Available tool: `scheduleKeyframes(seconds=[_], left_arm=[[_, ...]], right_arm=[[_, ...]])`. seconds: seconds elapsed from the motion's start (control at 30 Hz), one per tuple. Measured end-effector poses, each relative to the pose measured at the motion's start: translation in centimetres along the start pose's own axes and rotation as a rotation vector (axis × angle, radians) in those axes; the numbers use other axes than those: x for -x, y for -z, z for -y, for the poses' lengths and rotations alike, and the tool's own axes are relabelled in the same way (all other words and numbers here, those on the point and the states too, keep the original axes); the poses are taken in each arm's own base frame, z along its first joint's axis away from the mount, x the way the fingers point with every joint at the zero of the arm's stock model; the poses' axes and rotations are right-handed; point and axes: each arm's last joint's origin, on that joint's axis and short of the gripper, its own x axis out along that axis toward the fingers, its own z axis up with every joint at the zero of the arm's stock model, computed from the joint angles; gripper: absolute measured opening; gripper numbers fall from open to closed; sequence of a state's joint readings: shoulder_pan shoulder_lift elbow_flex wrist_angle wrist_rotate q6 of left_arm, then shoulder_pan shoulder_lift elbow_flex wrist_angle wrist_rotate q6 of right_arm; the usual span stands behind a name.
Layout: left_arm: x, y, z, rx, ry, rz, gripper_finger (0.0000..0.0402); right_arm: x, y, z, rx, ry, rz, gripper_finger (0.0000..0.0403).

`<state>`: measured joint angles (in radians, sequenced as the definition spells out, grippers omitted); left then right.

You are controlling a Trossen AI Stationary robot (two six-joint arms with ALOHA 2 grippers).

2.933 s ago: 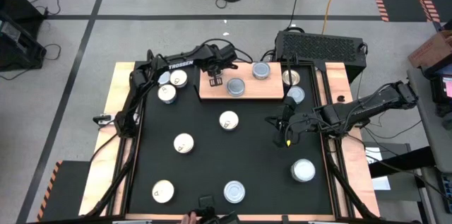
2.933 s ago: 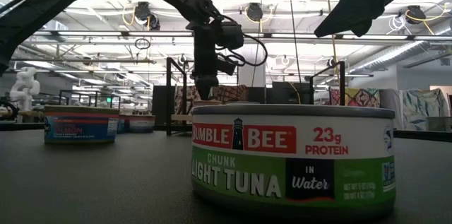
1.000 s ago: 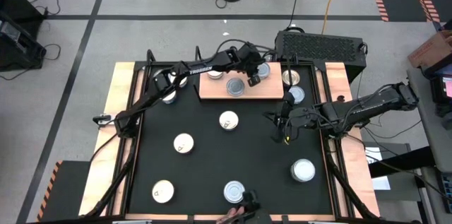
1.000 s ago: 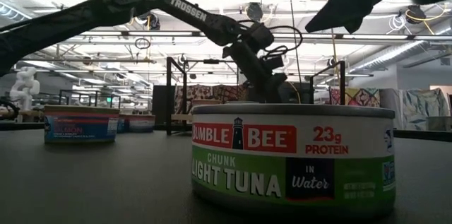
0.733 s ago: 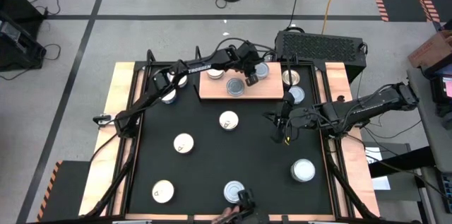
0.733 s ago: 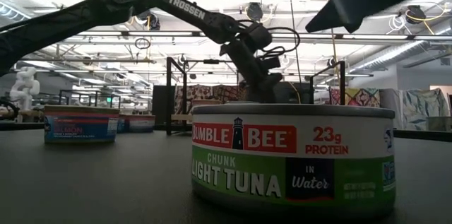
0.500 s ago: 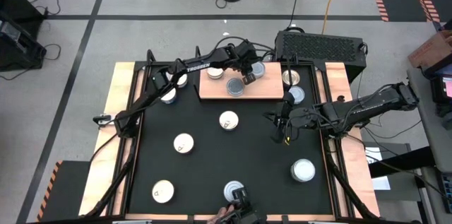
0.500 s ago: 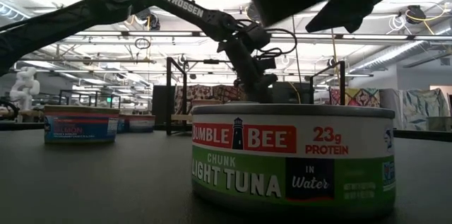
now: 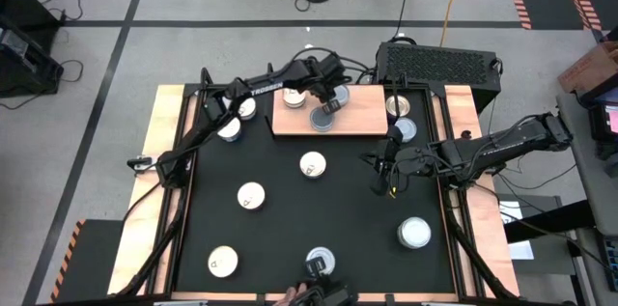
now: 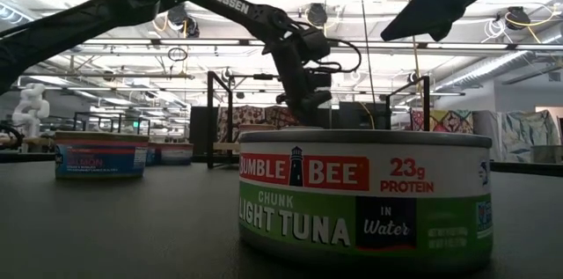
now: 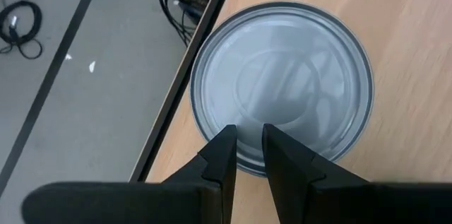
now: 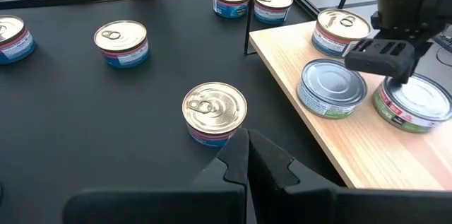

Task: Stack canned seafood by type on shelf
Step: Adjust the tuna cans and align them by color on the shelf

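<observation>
The shelf [image 9: 372,118] is a light wooden board at the table's far side. Three tins stand on it: a cream-topped one [image 9: 294,99], a silver one [image 9: 322,118], and a silver-topped one [image 11: 282,75] at the board's far edge, under my left gripper [image 9: 331,104]. That gripper's fingers point steeply down, almost shut, with a narrow slit between them. In the right wrist view it [image 12: 381,60] stands over this tin [image 12: 424,100]. My right gripper [image 9: 391,185] hangs shut above the table's right half, touching nothing. More tins [image 9: 312,164] [image 9: 251,195] stand on the black tabletop. My left gripper rests both fingertips [image 11: 227,139] on the silver tin's top, just inside its rim [image 11: 247,160], on the side toward the arm. The fingers come from above, slanting, side by side along the rim. The tin stands upright with its base on the shelf.
A black ribbed box [image 9: 439,60] stands behind the shelf's right end. Tins sit at the table's far left [image 9: 228,127], far right [image 9: 404,129], near left [image 9: 222,263] and near right [image 9: 413,234]. A person's hand [image 9: 294,296] with a dark object reaches to the near-edge tuna tin [image 10: 365,195].
My left gripper has moved toward the table's left along the shelf and tipped more steeply down. The silver tin under it has slid left with it, from the shelf's right part toward the middle. The person's hand at the near edge has shifted beside the tuna tin.
</observation>
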<state>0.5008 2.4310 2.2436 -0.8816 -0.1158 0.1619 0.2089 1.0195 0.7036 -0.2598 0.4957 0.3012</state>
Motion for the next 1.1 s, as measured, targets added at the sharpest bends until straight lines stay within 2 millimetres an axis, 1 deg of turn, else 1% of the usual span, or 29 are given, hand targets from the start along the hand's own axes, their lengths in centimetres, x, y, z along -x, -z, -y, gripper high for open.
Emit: scheduleKeyframes(seconds=[0.23,0.57,0.73,0.77,0.83,0.93,1.03,1.1], left_arm=[[0.1,1.2,-1.3,0.008,-0.054,-0.112,0.0076],[0.2,2.0,-1.4,0.021,-0.075,-0.200,0.0076],[0.3,2.1,-1.4,0.020,-0.077,-0.204,0.0076],[0.7,2.0,-1.5,0.021,-0.078,-0.196,0.0076],[0.8,1.9,-1.4,0.018,-0.088,-0.189,0.0076],[1.7,1.6,-1.3,0.015,-0.100,-0.169,0.0076],[3.0,1.4,-1.2,0.008,-0.099,-0.153,0.0077],[4.4,1.0,-1.0,0.006,-0.101,-0.122,0.0077]], right_arm=[[0.0,0.0,0.0,0.000,0.000,0.000,0.0000],[0.0,0.0,0.0,0.000,0.000,0.000,0.0000],[0.0,0.0,0.0,0.000,0.000,0.000,0.0000],[0.0,0.0,0.0,0.000,0.000,0.000,0.0000],[0.0,0.0,0.0,0.000,0.000,0.000,0.0000],[0.0,0.0,0.0,0.000,0.000,0.000,0.0000],[0.0,0.0,0.0,0.000,0.000,0.000,0.0000],[0.0,0.0,0.0,0.000,-0.001,0.001,0.0000]])
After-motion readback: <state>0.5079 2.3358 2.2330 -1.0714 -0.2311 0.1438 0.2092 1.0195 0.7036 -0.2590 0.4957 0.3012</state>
